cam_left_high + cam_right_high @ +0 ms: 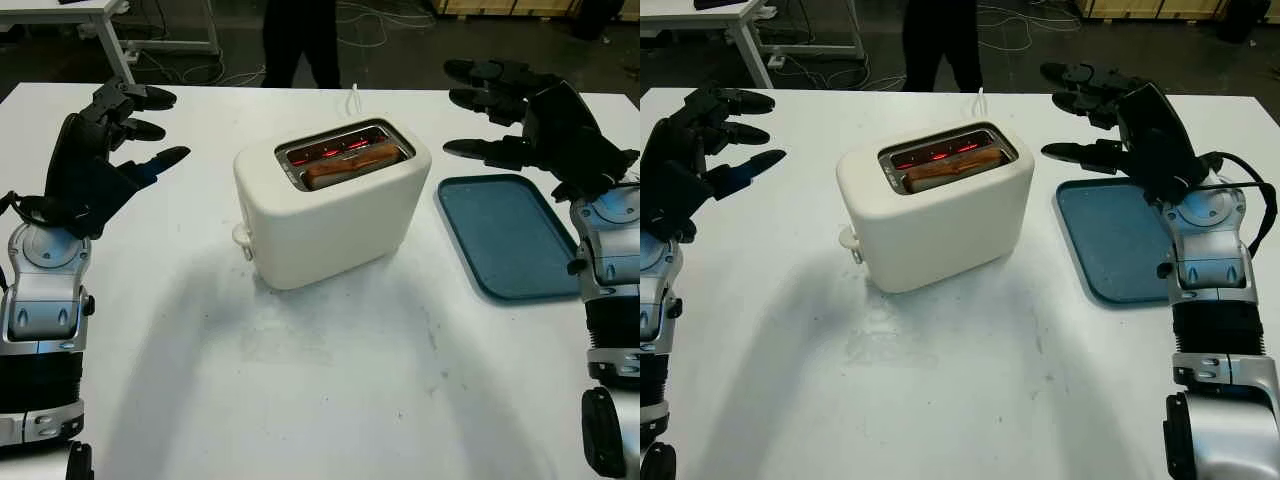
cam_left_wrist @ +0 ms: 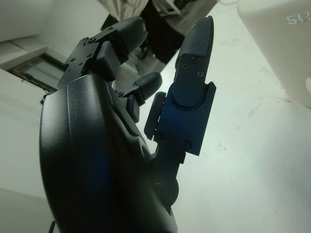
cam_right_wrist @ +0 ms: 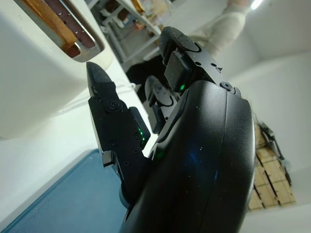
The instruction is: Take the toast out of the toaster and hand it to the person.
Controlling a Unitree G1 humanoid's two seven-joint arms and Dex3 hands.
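A cream toaster (image 1: 335,205) stands mid-table with its slots glowing red. One brown toast (image 1: 352,163) sticks up from the nearer slot. My left hand (image 1: 125,125) is raised left of the toaster, open and holding nothing. My right hand (image 1: 490,105) hovers to the toaster's right, above the far end of the tray, also open. In the right wrist view the toaster (image 3: 36,73) and its toast (image 3: 53,22) sit beyond my fingers (image 3: 109,121). A person (image 1: 298,40) in dark trousers stands past the table's far edge.
A blue-grey tray (image 1: 510,235) lies to the right of the toaster, with nothing on it. The toaster's white cord (image 1: 354,98) runs off the far edge. Another white table (image 1: 70,20) and cables stand on the floor behind.
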